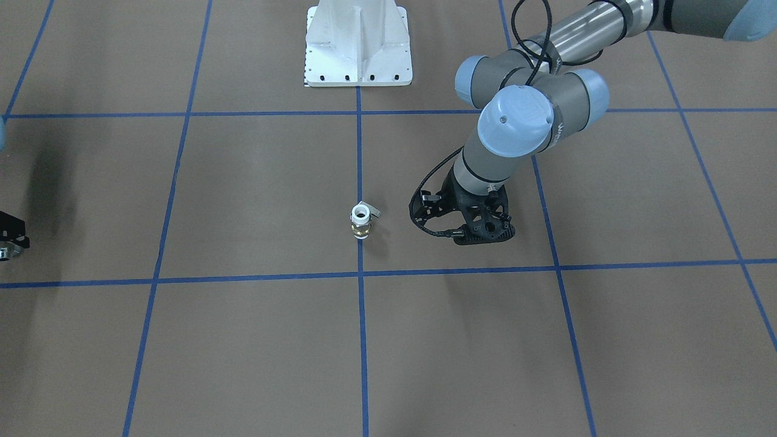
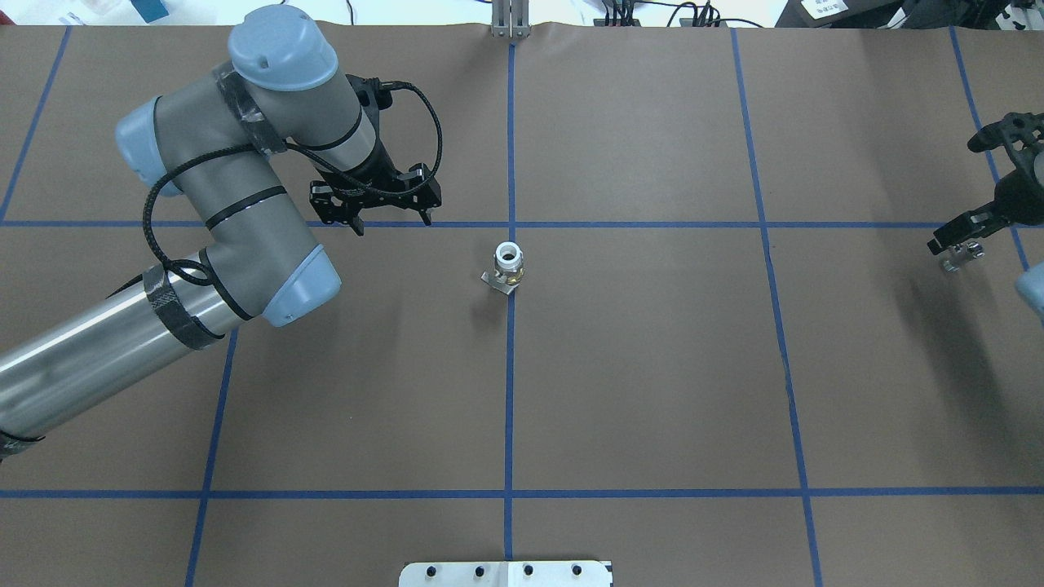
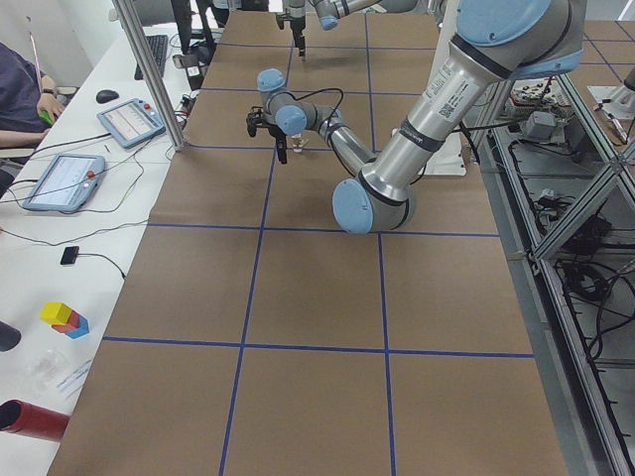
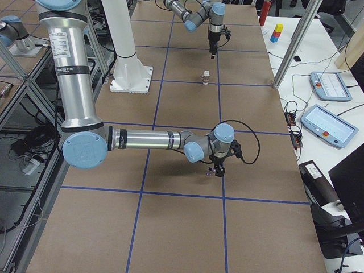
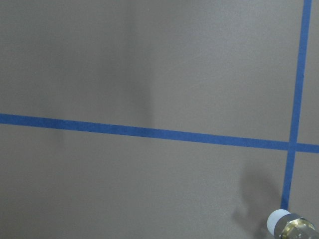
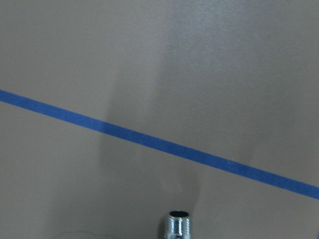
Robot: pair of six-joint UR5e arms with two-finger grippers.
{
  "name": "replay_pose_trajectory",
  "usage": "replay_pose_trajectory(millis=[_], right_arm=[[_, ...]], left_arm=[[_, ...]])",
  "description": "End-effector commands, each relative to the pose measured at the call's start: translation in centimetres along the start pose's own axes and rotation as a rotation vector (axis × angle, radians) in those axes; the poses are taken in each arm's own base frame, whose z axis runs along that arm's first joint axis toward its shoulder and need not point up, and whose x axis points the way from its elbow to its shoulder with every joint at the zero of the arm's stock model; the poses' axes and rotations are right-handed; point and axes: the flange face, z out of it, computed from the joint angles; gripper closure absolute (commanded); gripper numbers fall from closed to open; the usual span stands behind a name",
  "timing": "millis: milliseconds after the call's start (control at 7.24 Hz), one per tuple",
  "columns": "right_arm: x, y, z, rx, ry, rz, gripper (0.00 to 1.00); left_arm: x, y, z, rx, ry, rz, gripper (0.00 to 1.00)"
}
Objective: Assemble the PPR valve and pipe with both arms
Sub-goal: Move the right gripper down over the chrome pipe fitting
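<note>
The PPR valve stands upright on the brown table at the centre line, white ring on top, brass middle, grey lever to one side. It also shows in the overhead view and at the bottom right of the left wrist view. My left gripper is open and empty, a short way beside the valve and above the table. My right gripper is at the table's far right side, open just above the shiny silver pipe, which is still on the table. The pipe's threaded end shows in the right wrist view.
The white bolted pedestal stands at the robot's side of the table. Blue tape lines form a grid on the brown cover. A side bench with tablets and an aluminium post runs along the far edge.
</note>
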Motion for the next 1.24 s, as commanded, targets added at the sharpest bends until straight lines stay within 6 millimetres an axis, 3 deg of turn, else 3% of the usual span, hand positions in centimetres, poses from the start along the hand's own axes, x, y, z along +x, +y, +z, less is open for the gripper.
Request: replay_pose_trajectory(millis=[0,414,1105], right_arm=[[0.2,0.5,0.5,-0.013,0.000,0.004,0.11],[0.9,1.9,0.9,-0.027,-0.003,0.014,0.13],[1.3,2.8,1.1,-0.036,-0.004,0.018,0.35]], left_arm=[[0.0,0.0,0.1,0.000,-0.002,-0.003,0.00],[0.0,0.0,0.1,0.000,-0.001,-0.002,0.00],[0.0,0.1,0.1,-0.001,0.000,-0.003,0.00]])
